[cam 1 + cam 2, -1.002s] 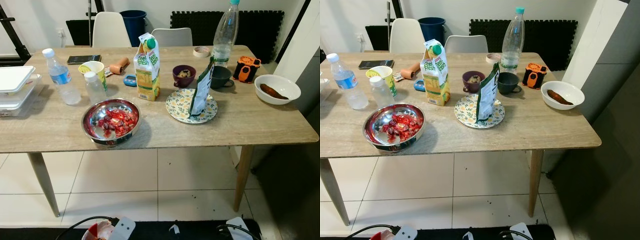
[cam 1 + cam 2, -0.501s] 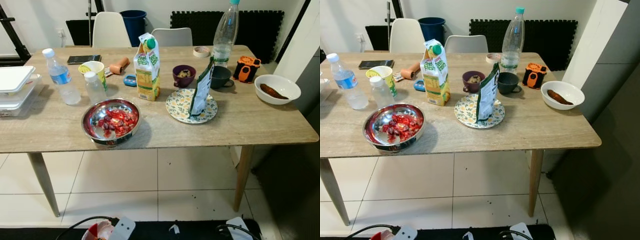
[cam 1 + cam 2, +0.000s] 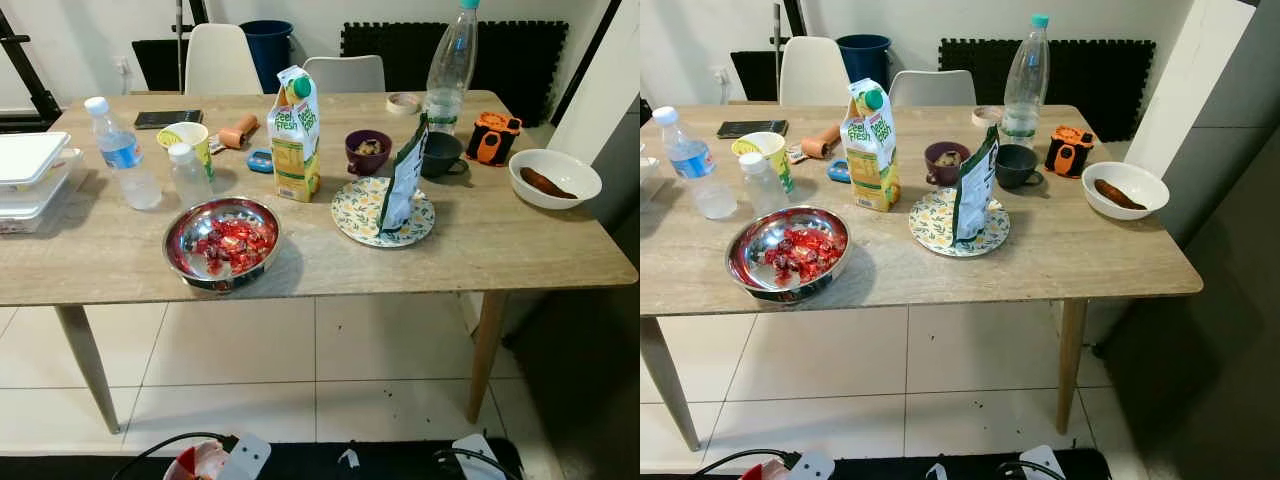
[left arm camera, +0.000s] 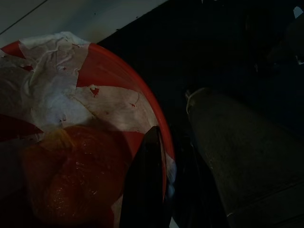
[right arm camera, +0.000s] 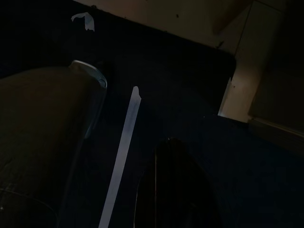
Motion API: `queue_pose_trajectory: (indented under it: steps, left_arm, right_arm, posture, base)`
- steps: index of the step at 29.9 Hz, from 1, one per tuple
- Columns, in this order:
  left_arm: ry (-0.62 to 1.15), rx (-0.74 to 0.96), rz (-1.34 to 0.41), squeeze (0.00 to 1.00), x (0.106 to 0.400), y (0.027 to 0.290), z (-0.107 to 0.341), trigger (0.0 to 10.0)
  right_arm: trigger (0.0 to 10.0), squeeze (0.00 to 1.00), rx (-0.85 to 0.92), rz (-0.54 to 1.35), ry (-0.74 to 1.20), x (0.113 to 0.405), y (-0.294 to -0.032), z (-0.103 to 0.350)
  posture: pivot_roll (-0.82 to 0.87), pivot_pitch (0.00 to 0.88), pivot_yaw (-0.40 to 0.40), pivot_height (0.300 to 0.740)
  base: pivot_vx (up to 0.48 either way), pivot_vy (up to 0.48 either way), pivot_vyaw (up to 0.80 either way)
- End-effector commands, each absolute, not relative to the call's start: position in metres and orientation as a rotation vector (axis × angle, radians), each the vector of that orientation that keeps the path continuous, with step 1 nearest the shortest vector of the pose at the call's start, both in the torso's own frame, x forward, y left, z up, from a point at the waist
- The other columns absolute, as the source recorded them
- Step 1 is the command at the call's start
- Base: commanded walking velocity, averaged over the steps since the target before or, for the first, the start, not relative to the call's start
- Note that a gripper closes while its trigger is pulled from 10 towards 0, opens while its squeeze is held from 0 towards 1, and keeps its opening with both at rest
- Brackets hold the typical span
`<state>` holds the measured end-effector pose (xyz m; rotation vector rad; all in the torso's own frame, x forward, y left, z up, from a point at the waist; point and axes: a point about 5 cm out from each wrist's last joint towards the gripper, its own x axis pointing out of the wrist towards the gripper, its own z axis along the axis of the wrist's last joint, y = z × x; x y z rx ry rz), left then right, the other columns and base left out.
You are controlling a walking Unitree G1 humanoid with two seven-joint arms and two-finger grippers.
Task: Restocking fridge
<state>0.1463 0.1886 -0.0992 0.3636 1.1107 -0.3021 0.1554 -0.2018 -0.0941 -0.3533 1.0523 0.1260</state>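
A wooden table (image 3: 500, 262) stands in front of me, carrying food and drink. A yellow juice carton (image 3: 295, 135) stands upright near its middle. A small water bottle (image 3: 122, 155) and a white-capped bottle (image 3: 188, 175) are at the left. A tall clear bottle (image 3: 449, 65) stands at the back. A steel bowl (image 3: 178, 232) of red wrapped sweets sits near the front edge. A green pouch (image 3: 402, 180) stands on a patterned plate (image 3: 352, 215). My left gripper (image 4: 145, 190) hangs low over a red and white object (image 4: 71, 118). My right gripper (image 5: 173, 190) hangs over a dark mat.
Also on the table are a purple bowl (image 3: 368, 152), a dark mug (image 3: 441, 153), an orange device (image 3: 495, 137), a white bowl (image 3: 577, 170) at the right end, a yellow cup (image 3: 190, 140) and white containers (image 3: 30, 175). Two white chairs (image 3: 222, 60) stand behind. Tiled floor lies below.
The view has not shifted. Nothing on the table has moved.
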Motion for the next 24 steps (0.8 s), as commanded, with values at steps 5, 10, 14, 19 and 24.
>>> queue_pose_trajectory:
  steps: [5,10,14,19,24]
  left_arm:
    - [1.195,0.354,-0.33,0.0,0.1234,0.1854,-0.1078,10.0]
    - [1.195,0.355,-0.329,0.0,0.1236,0.1855,-0.1077,10.0]
    - [1.195,0.354,-0.328,0.0,0.1236,0.1856,-0.1077,10.0]
    - [1.196,0.355,-0.328,0.0,0.1233,0.1858,-0.1078,10.0]
    - [1.197,0.356,-0.328,0.0,0.1229,0.1862,-0.1079,10.0]
  right_arm:
    - [10.0,0.0,-0.356,0.15,1.116,0.1385,-0.1988,-0.1013]
    - [10.0,0.0,-0.356,0.15,1.116,0.1387,-0.1985,-0.1013]
    - [10.0,0.0,-0.356,0.151,1.116,0.1388,-0.1984,-0.1012]
    - [10.0,0.0,-0.357,0.152,1.116,0.1388,-0.1984,-0.1012]
    - [10.0,0.0,-0.359,0.153,1.117,0.1385,-0.1985,-0.1013]
  posture:
    - [-0.06,0.111,0.006,0.74]
    - [-0.06,0.112,0.006,0.74]
    - [-0.06,0.112,0.006,0.74]
    - [-0.06,0.112,0.006,0.74]
    - [-0.06,0.112,0.005,0.74]
  base:
    - [0.0,0.0,0.0]
    - [0.0,0.0,0.0]
    - [0.0,0.0,0.0]
    - [0.0,0.0,0.0]
    - [0.0,0.0,0.0]
